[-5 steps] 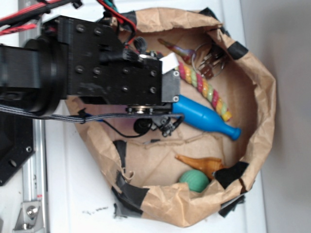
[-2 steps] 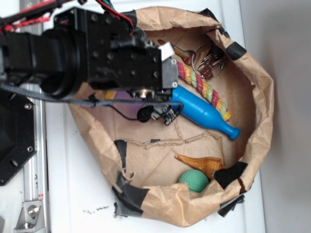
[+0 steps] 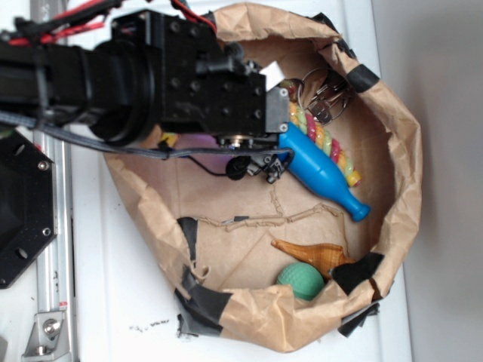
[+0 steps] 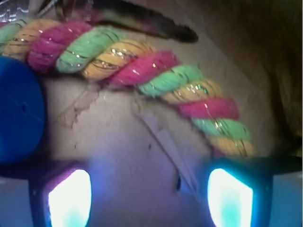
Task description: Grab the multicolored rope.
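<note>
Nothing is being held yet: the tool (image 4: 151, 198) is hanging with its fingers (image 4: 68, 198) spread apart, empty, just short of the multicolored rope (image 4: 142, 66), which is lying across the upper frame beside, perhaps touching, the blue bottle (image 3: 321, 175); closing in and gripping are still to come.

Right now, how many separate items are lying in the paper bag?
6 visible: multicolored rope, blue bottle beside it, metal rings at top, green ball and amber piece at bottom, dark feather. The arm may hide more.

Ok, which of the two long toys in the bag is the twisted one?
The multicolored rope: pink, yellow and green strands, lying against the smooth blue bottle on its far side.
</note>
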You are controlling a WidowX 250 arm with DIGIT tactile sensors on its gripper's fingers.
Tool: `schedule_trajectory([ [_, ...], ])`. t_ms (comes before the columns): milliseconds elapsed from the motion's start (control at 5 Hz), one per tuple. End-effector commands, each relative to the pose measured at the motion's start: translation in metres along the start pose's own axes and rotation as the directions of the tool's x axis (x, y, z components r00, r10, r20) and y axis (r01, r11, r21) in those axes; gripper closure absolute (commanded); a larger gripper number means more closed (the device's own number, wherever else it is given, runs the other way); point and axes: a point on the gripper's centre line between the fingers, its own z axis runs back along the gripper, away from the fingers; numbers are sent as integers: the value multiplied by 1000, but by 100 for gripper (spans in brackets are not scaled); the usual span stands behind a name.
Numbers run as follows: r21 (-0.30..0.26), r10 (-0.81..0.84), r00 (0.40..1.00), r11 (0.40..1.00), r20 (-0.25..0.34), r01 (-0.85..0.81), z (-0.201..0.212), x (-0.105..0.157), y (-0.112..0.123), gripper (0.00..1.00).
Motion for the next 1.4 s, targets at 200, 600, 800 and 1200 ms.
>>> schedule_trajectory([
  [200,42,-129,986,991,105,125,35,28,54,0],
  [600,202,-137,986,973,94,116,11,39,48,0],
  [800,191,-187,979,967,86,168,-2,41,39,0],
  [1200,144,-239,967,963,83,226,-7,39,30,0],
])
